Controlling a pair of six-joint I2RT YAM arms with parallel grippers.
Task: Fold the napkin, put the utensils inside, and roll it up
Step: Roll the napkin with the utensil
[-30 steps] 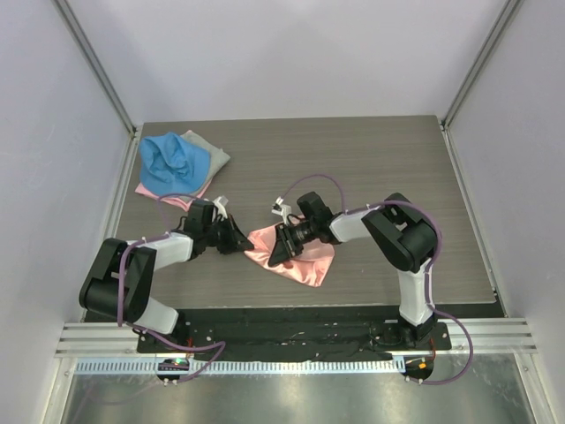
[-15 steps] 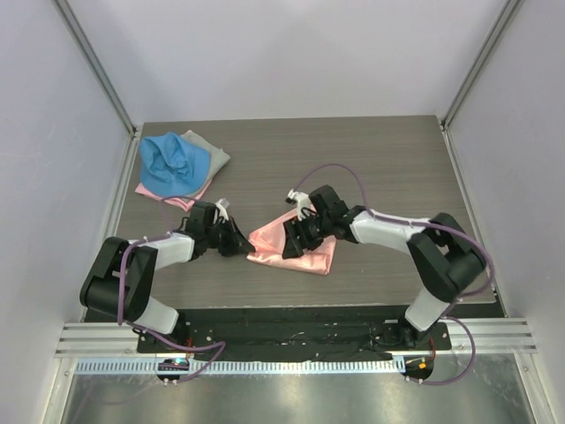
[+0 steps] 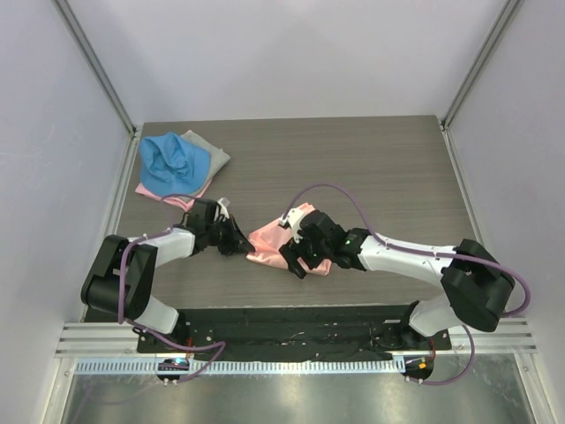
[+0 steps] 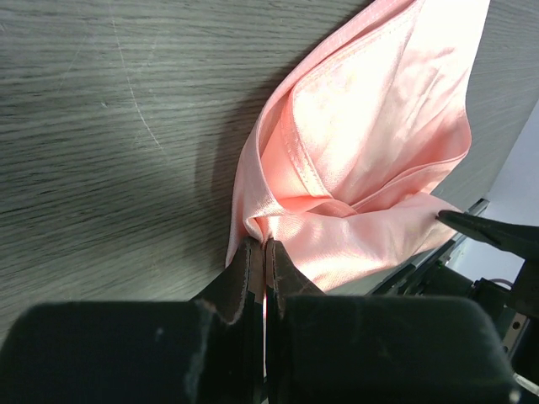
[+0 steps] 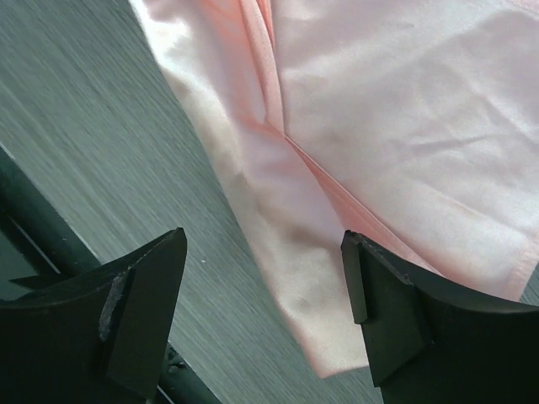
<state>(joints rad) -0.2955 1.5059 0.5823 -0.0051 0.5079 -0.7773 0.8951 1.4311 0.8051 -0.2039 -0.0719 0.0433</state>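
Near the front edge of the desk (image 3: 371, 168), a little left of centre, the napkin (image 3: 265, 237) lies crumpled and partly folded. The left jaws are clenched on its left corner, pinching a bunched fold low against the wood. The right jaws stand wide apart, released, over the napkin's right side; whether they touch it I cannot tell. In the far left corner a blue cloth (image 3: 172, 159) lies heaped over a grey cloth (image 3: 212, 152) and a pink cloth (image 3: 150, 188).

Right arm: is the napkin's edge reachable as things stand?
Probably yes. The right gripper hangs open right over the napkin, nothing between them; the left gripper pinches only one corner.
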